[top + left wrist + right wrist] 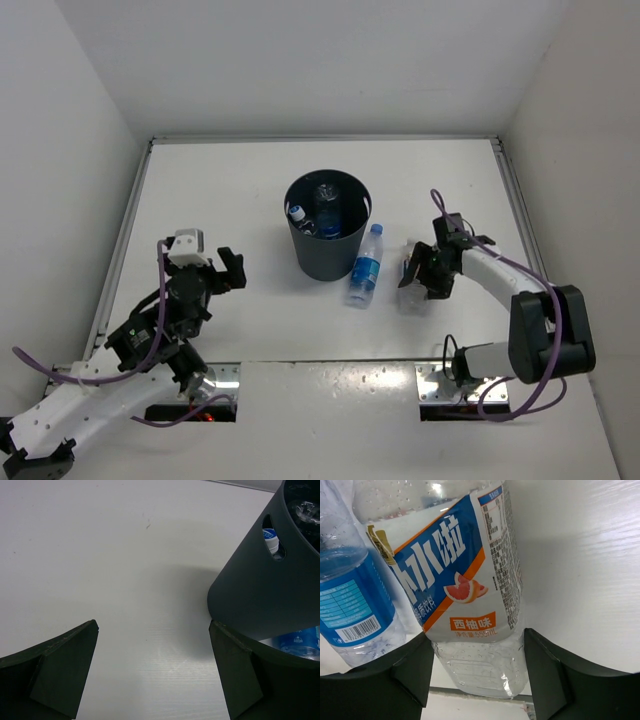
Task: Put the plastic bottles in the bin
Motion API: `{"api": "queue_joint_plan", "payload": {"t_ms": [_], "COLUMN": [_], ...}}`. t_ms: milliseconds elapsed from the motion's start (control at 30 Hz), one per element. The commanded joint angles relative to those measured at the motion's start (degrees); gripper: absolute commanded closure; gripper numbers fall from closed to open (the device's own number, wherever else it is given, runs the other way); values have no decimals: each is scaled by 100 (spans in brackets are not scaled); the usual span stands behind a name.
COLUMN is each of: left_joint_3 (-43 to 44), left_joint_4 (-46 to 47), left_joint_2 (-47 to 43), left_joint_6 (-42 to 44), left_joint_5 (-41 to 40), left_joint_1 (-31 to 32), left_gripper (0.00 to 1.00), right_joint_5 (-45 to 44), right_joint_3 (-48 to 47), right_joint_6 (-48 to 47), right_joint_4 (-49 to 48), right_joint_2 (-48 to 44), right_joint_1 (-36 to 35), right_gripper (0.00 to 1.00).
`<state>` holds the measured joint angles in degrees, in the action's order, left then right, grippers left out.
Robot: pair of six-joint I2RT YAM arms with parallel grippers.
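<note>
While the top view takes in the whole white table (250,190), only the wrist views give close detail. The bin (322,258), round, dark and tapering, stands upright near the table's middle. The left wrist view alone shows a notch (274,540) under its rim, with a white cap and blue label behind it.

The left gripper (226,270) hangs over bare table just left of the bin, its jaws spread wide around nothing (152,630). The right gripper (420,276), right of the bin, is clamped on the white-blue bottle (465,580), pads against both sides of its clear lower body. From above that bottle is mostly hidden by the fingers.

2 bottles are inside the bin: the capped bottle (299,215) and a clear bottle (327,194). The blue-labelled bottle (365,268) lies on its side just beside the bin's foot, between bin and right gripper. It crowds the held one in the right wrist view (355,605); whether they touch I cannot tell. The held label is white and blue with an orange band and a grapefruit slice.
</note>
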<state>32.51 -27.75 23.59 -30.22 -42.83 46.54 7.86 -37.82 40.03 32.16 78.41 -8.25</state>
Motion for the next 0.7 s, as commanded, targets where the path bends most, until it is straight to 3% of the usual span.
{"api": "queue_joint_plan", "payload": {"t_ms": [0,67,100,167,200,367,567,667], "left_joint_3": [97,97,97,97,97,97,97,97], "left_joint_4": [181,182,182,182,182,235,235,235], "left_joint_2": [-74,-74,-74,-74,-74,31,31,-30], "left_joint_6": [104,104,104,156,156,209,209,209], "left_joint_5": [3,-50,-50,-50,-50,3,3,3], "left_joint_1": [21,21,21,-31,-31,-31,-31,-31], "left_gripper": [0,0,0,0,0,0,0,0], "right_joint_5": [-170,-171,-171,-302,-355,-820,-1575,-2180], "right_joint_3": [-154,-435,-550,-1190,-1375,-2597,-3223,-3477], "right_joint_6": [49,49,49,49,127,531,857,682], "right_joint_4": [87,255,369,832,888,1116,90,-499], "right_joint_2": [-211,-694,-852,-854,-854,-1108,-1785,-1856], "right_joint_1": [148,332,394,263,184,-386,-1291,-2474], "right_gripper": [49,59,73,86,98,100,100,100]}}
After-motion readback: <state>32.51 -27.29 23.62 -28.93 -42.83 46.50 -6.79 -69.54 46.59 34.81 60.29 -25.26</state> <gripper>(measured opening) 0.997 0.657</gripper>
